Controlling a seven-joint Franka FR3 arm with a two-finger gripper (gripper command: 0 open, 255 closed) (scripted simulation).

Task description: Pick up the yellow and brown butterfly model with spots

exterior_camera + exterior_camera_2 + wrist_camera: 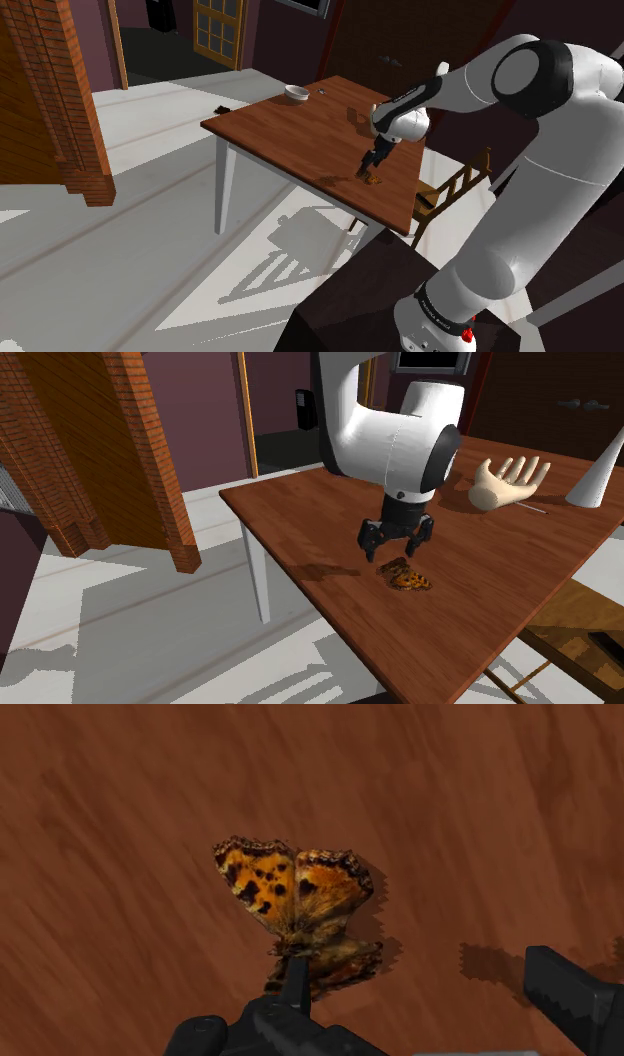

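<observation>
Wrist view puts the butterfly model [295,899] on bare brown wood. Its half-spread wings are orange-yellow, spotted black, with dark brown borders. The gripper [418,974] has its jaws released, the two black fingers [572,1000] standing wide apart. The butterfly sits by one finger rather than midway in the gap. That finger overlaps its lower wing, and whether they touch cannot be told. In the second exterior view the gripper hangs just above the butterfly, fingers pointing down, with a slim gap showing between them.

The butterfly lies on the wooden table [270,125], near the corner closest to the stand [340,310] and a short way in from the long front edge in the shoulder view. A wooden chair [452,188] stands just beyond the table's end on that side. Open tabletop surrounds the butterfly on every side. A pale hand model [508,483] and a white cone [598,472] stand well apart from it, toward the second exterior view's upper right. A white bowl [297,94] sits near the far corner. A brick pillar [140,452] rises beyond the table's edge at the second exterior view's left, over pale floor [150,642].
</observation>
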